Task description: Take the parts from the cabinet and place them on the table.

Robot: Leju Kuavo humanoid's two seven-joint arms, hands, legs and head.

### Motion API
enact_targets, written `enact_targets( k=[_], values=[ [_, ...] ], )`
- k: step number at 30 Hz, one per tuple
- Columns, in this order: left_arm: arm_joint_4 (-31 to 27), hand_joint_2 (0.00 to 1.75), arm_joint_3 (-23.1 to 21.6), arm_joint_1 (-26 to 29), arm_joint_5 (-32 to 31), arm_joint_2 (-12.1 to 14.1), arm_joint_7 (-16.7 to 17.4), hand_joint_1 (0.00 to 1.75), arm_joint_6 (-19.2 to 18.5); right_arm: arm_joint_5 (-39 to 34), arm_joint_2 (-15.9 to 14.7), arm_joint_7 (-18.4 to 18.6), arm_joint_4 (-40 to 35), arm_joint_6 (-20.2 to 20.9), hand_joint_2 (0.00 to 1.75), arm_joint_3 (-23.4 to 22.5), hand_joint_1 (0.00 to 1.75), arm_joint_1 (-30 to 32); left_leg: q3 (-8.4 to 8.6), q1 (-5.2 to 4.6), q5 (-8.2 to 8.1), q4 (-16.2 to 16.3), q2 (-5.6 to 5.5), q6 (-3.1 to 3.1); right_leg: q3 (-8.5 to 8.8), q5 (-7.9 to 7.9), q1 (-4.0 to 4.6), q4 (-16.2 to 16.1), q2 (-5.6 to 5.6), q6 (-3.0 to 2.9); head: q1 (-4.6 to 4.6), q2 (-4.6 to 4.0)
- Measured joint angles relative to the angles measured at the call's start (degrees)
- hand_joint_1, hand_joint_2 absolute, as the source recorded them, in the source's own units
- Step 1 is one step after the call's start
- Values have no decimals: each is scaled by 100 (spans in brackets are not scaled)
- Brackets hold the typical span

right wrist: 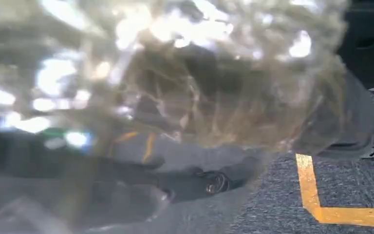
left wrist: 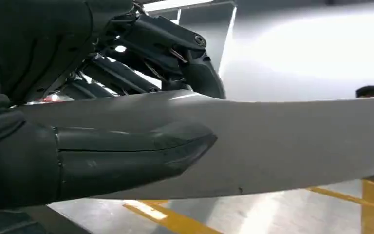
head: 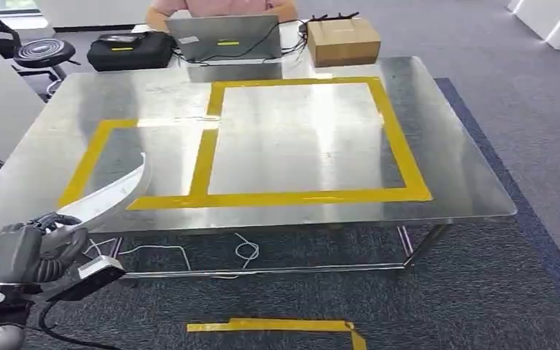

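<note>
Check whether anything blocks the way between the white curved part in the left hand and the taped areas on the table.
Nothing visible does. The left hand holds the white curved part over the table's near left edge, and the yellow-taped areas beyond it are bare. The laptop and cardboard box sit beyond the far edge.

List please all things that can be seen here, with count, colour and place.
table: 1, shiny metal, centre.
tape frames: 2, yellow, on the table, a big one and a smaller one beside it.
floor tape: 1, yellow, on the grey carpet before the table.
part: 1, long curved, white-grey, in the left hand, over the table's near left edge.
bag: 1, clear crinkled plastic, close to the right wrist camera; contents unclear.
laptop: 1, grey, behind the table.
box: 1, brown, right of the laptop.
case: 1, black, left of the laptop.
stool: 1, black, far left.
person: 1, pink top, behind the laptop.
left hand: 1, grey, holds the part.
</note>
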Motion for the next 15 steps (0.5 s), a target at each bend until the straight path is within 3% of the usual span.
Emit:
enact_targets(
  k=[3,4,6,7,15],
  values=[
    [63,175,-103,-206,-70,-35,-41,175,-96,2,17,0,77,118,0,31,0,-72,1,7,0,-7,-1,-36,2,-10,20,7,-5,-24,0,0],
    [87,175,-138,-286,-72,-50,-41,175,-118,2,24,0,109,157,0,46,0,-98,1,15,2,-15,-1,-124,0,-11,25,12,-5,-25,0,0],
    [151,175,-221,-445,-72,-81,-39,175,-146,0,44,0,184,216,0,72,0,-141,3,45,-12,-37,-1,-391,-6,-20,34,18,-5,-37,2,0],
    [179,175,-243,-500,-70,-96,-28,175,-155,0,55,0,210,238,0,87,0,-149,1,50,-16,-37,-1,-425,-4,-20,36,20,-4,-37,4,0],
    [411,175,-428,-855,-57,-188,37,175,-249,-7,109,0,352,282,0,131,0,-194,-39,31,-46,9,0,-412,-18,-23,18,8,-2,-30,7,0]
  ],
)
